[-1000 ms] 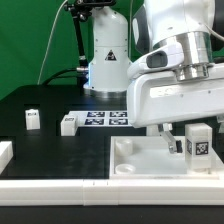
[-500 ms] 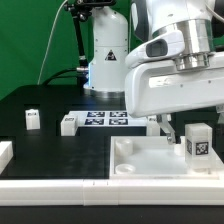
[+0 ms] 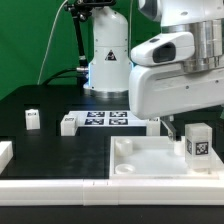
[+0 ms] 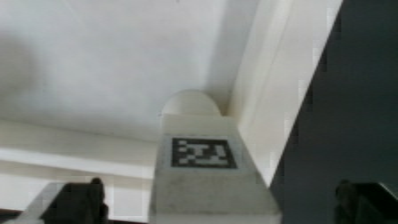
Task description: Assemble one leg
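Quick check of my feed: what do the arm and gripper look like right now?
The arm is glossy white with rounded casings and a grey band near the wrist. The gripper has a boxy white body and two dark fingers. Black cables run above the white base behind.

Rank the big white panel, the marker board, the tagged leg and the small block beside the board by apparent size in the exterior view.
White panel
Leg and marker board: about alike; the arm hides part of the board
Small block, though it sits farther off

leg [image 4: 196, 115]: tag [image 4: 201, 152] facing camera | tool [image 4: 222, 200]: fingers [image 4: 80, 200] spread, clear of leg | behind: blurred white, perhaps a panel [image 4: 107, 70]
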{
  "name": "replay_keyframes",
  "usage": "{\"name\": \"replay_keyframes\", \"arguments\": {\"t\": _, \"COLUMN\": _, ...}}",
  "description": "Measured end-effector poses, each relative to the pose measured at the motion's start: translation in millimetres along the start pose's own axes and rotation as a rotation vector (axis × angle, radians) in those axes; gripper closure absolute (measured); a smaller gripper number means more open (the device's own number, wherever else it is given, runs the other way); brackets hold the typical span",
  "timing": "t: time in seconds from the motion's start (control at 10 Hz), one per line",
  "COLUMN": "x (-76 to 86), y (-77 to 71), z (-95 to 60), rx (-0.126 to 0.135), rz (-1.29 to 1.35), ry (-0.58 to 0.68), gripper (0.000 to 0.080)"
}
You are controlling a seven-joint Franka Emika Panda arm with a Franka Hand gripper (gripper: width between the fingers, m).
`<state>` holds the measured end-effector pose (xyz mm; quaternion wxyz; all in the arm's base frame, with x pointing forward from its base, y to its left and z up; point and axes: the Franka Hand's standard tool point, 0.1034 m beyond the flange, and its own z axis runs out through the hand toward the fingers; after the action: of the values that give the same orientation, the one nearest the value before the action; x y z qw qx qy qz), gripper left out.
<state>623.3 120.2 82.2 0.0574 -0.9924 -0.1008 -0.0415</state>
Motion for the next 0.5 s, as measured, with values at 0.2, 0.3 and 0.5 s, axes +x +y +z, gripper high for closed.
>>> {"name": "replay_keyframes", "arguments": {"t": 0.2, "x": 2.3, "y": 1.1, "z": -0.5, "rx": -0.002, "rz": 0.000, "ry": 0.013, "gripper": 0.0151}}
{"name": "replay_keyframes", "arguments": {"t": 0.3, "x": 2.2, "y": 1.1, "z": -0.4, "rx": -0.001, "rz": 0.001, "ry": 0.013, "gripper": 0.0151}}
{"name": "replay_keyframes", "arguments": {"t": 0.5, "x": 2.1, "y": 1.1, "z": -0.2, "rx": -0.002, "rz": 0.014, "ry": 0.012, "gripper": 0.0151}}
